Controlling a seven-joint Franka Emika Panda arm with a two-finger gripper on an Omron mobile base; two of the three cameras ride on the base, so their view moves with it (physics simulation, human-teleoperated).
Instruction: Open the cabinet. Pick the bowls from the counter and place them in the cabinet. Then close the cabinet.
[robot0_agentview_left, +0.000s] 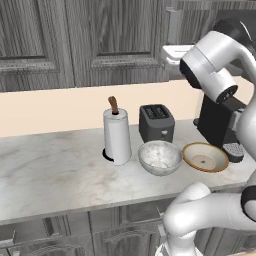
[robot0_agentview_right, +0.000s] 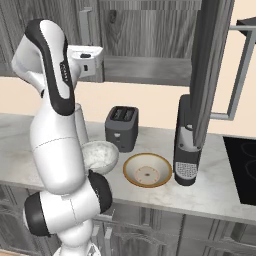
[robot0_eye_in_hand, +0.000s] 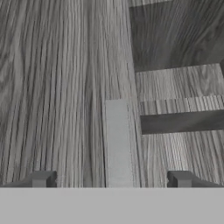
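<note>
Up at the cabinet (robot0_agentview_right: 150, 30), my fingers (robot0_eye_in_hand: 111, 179) stand wide apart with nothing between them, one tip at 7 o'clock and the other at 5 o'clock of the hand view. Dead ahead, at 6 o'clock between the tips, a pale grey bar handle (robot0_eye_in_hand: 116, 144) runs up the dark wood-grain door. At 3 o'clock from it the grain breaks into darker and lighter bands, the cabinet's inside, with the grey shelf (robot0_eye_in_hand: 181, 105) crossing it.

From the right base view, one door (robot0_agentview_right: 210, 70) stands swung out toward the camera, edge-on, its long handle (robot0_agentview_right: 240, 75) at 3 o'clock of it. My hand (robot0_agentview_right: 85, 60) sits at the left door, just beside its handle (robot0_agentview_right: 86, 25).

Down on the counter (robot0_agentview_left: 50, 170) both bowls rest side by side. The grey bowl (robot0_agentview_left: 160, 157) sits at the middle, just at 4 o'clock of the paper towel roll (robot0_agentview_left: 117, 135) and at 6 o'clock of the toaster (robot0_agentview_left: 156, 122). The tan bowl (robot0_agentview_left: 205, 157) lies just at 3 o'clock of the grey one, near it but apart, flat on the counter, and close to the black coffee machine (robot0_agentview_left: 217, 125) behind it. Below the counter edge run the low drawers (robot0_agentview_left: 75, 235).
</note>
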